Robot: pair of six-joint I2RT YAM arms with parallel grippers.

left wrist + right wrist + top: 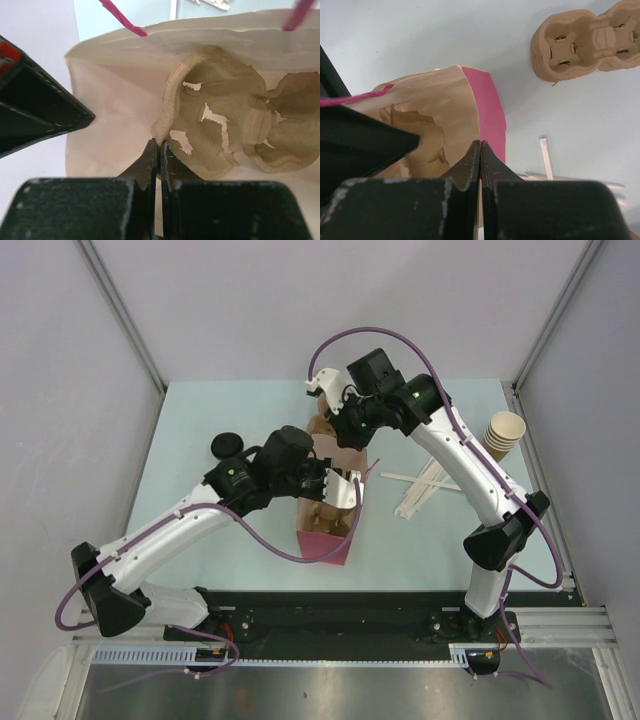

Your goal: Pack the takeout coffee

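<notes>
We see the takeout coffee (229, 446) cups right of our nearer left tool (324, 479), pinched shut over the bag (326, 544).

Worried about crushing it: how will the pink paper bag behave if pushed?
The pink paper bag probably buckles easily: its thin rim bows. Looks light, so likely slides on the smooth table. The pulp carrier inside may stiffen it.

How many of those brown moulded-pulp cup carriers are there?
2. One carrier sits inside the pink paper bag; the other carrier lies on the pale table near it. More may hide under the arms.
</notes>
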